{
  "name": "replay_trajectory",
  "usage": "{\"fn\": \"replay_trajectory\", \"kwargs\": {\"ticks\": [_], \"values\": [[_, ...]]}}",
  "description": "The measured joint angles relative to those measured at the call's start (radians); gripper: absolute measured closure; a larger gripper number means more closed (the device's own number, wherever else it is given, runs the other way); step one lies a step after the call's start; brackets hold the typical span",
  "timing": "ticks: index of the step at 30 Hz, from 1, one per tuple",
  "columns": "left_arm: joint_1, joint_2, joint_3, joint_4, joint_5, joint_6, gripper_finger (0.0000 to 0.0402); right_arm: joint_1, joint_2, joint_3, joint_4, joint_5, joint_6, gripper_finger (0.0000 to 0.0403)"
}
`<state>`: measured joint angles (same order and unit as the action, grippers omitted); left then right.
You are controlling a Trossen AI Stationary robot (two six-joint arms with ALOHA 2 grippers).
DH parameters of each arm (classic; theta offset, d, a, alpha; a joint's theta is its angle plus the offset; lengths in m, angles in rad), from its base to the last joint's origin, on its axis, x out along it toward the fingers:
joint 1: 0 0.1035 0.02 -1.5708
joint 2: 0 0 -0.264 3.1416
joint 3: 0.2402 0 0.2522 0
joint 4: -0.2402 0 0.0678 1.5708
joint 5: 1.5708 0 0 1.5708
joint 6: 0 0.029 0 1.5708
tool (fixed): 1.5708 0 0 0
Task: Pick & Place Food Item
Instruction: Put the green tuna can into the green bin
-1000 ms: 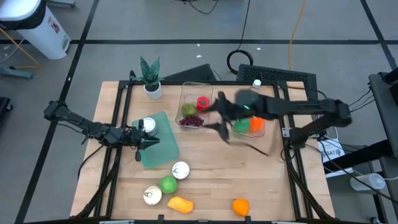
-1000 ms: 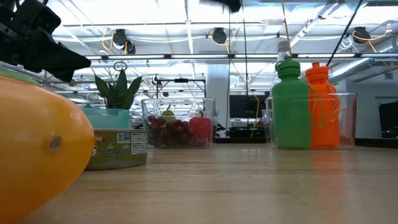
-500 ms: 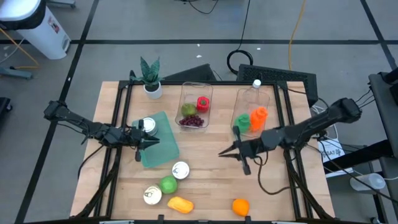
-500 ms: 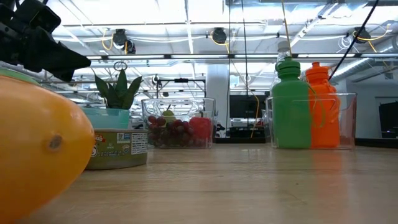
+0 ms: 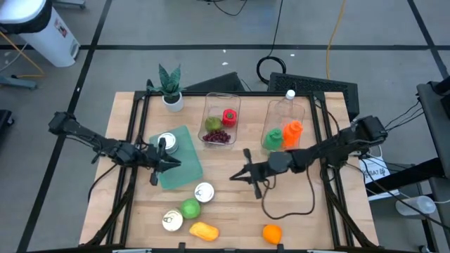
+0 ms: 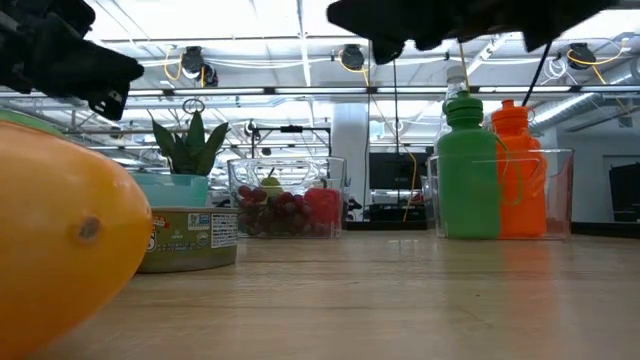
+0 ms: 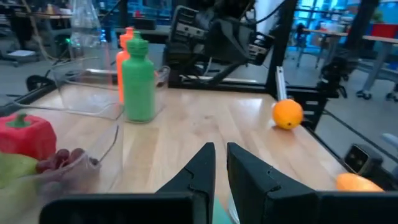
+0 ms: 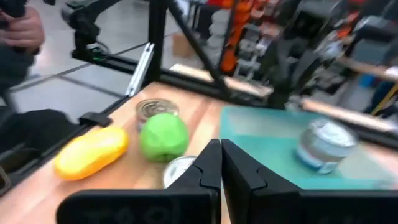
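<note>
On the wooden table (image 5: 232, 204), food lies along the near edge: a green apple (image 5: 190, 208), a yellow mango (image 5: 203, 230), an orange (image 5: 272, 233). The right gripper (image 5: 238, 174) hovers mid-table, jaws clenched, empty. The left gripper (image 5: 171, 162), clenched too, hangs over the teal mat (image 5: 184, 172). The low view shows a can's label (image 6: 190, 233), unreadable.
</note>
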<state>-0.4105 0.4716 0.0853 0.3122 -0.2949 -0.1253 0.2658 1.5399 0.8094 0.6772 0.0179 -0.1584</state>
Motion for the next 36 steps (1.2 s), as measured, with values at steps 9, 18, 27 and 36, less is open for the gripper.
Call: {"fn": "replay_trajectory", "kwargs": {"ticks": [9, 18, 27, 36], "values": [[-0.042, 0.277, 0.134, -0.011, -0.026, -0.029, 0.0352, -0.004, 0.171, 0.168, -0.101, -0.019, 0.007, 0.0402], [-0.151, 0.656, 0.403, -0.168, 0.005, 0.027, 0.0352, -0.004, 0.12, 0.139, -0.109, -0.019, 0.045, 0.0399], [-0.116, 0.855, 0.633, -0.303, 0.085, -0.172, 0.0352, -0.007, 0.098, 0.126, -0.108, 0.01, 0.042, 0.0399], [-0.068, 1.032, 0.752, -0.424, 0.164, -0.241, 0.0352, -0.003, 0.098, 0.126, -0.095, 0.01, 0.042, 0.0399]]}}
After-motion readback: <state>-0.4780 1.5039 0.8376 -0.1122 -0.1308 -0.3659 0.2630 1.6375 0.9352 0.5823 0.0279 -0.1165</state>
